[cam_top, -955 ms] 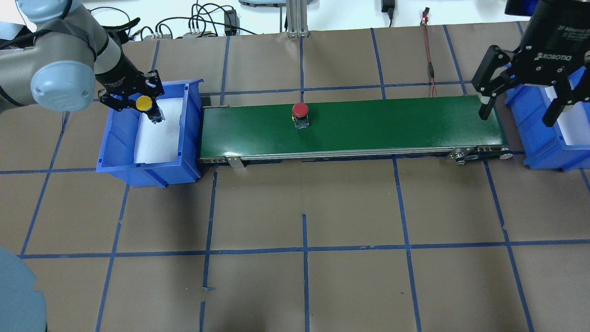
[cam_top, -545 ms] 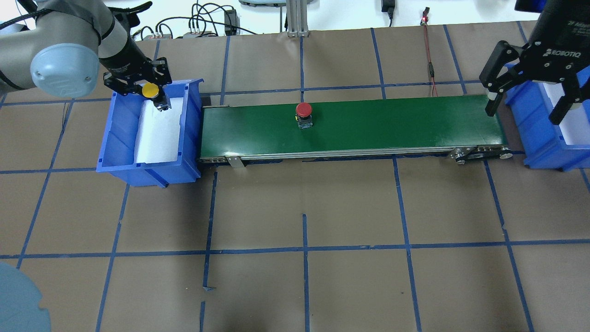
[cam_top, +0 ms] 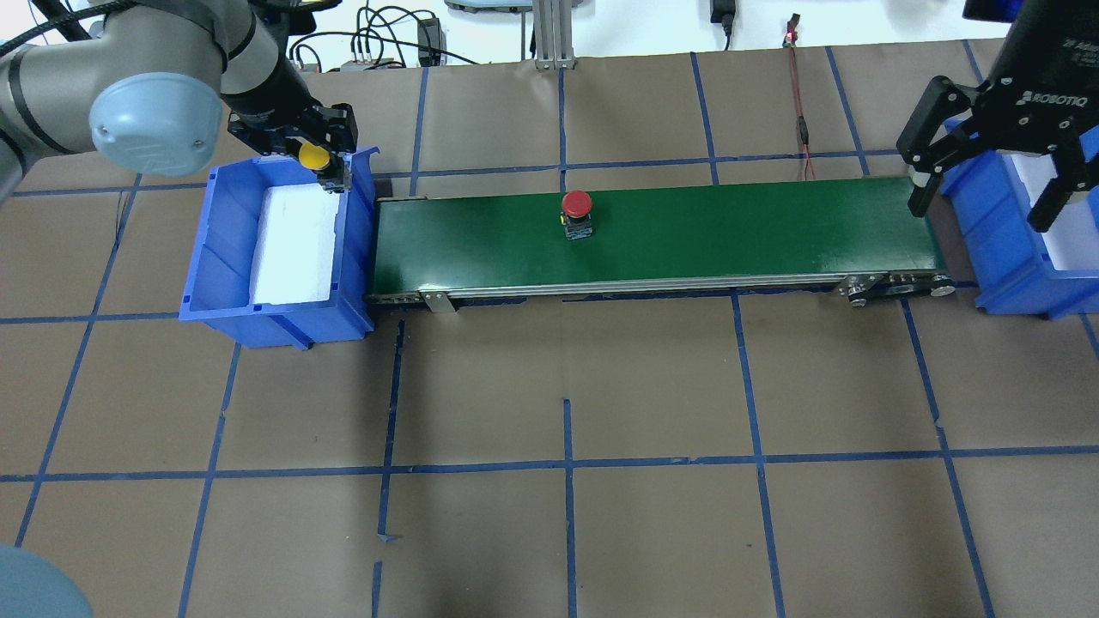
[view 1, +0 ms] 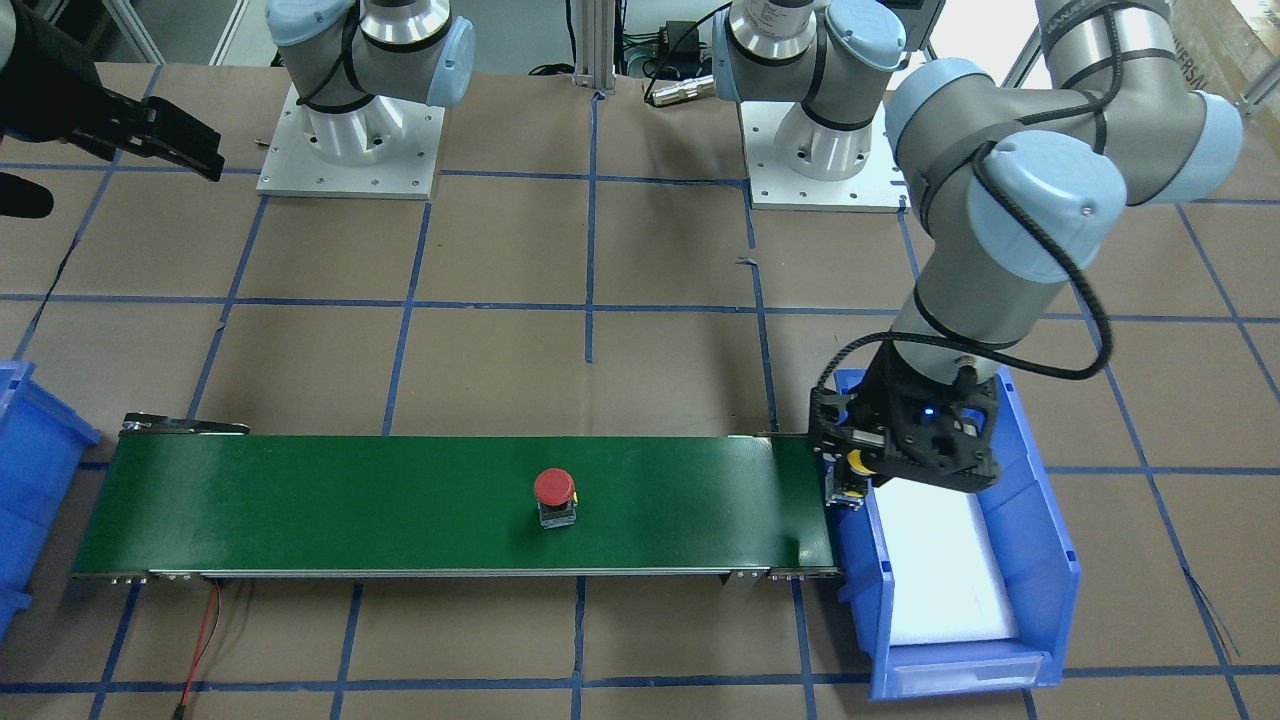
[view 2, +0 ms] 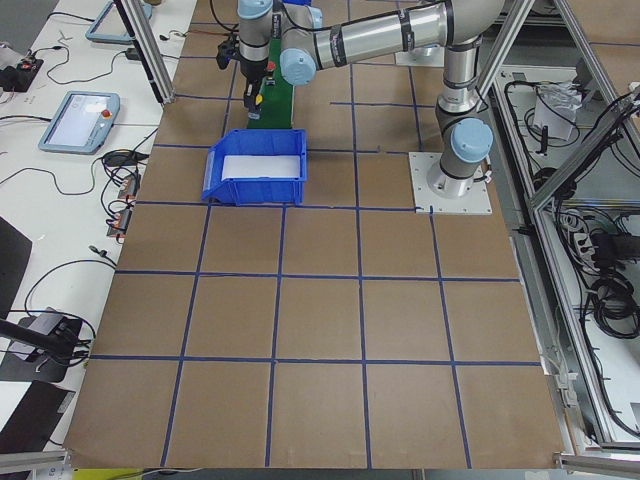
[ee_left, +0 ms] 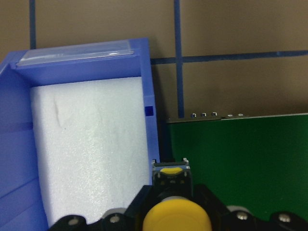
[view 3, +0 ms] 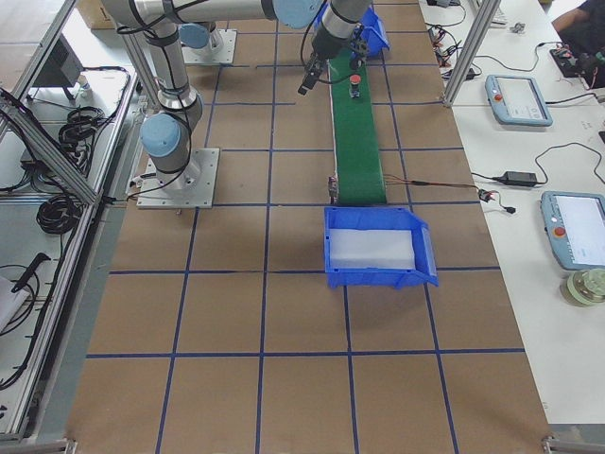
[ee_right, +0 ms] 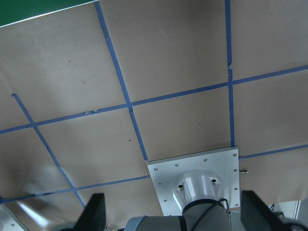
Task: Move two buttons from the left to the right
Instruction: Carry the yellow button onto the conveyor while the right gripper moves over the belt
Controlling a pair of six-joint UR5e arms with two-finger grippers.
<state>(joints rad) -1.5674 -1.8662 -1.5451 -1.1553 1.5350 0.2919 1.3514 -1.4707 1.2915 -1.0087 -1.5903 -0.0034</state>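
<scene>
My left gripper (cam_top: 326, 172) is shut on the yellow button (cam_top: 313, 156), holding it by its black base over the far right corner of the left blue bin (cam_top: 215, 249), beside the green conveyor belt (cam_top: 687, 232). In the left wrist view the yellow button (ee_left: 177, 219) hangs over the bin wall and the belt's end. The red button (cam_top: 576, 203) stands upright on the belt, left of its middle. My right gripper (cam_top: 979, 210) hovers open and empty high over the table.
White foam lines both bins. A red wire (cam_top: 803, 129) lies on the table behind the belt, and cables run along the far edge. The arm bases (view 1: 350, 140) stand on the robot's side. Brown paper with a blue tape grid covers the table.
My left gripper carried the yellow button from over the bin's foam toward the bin's far right corner by the belt. The red button rode a little rightward on the belt.
</scene>
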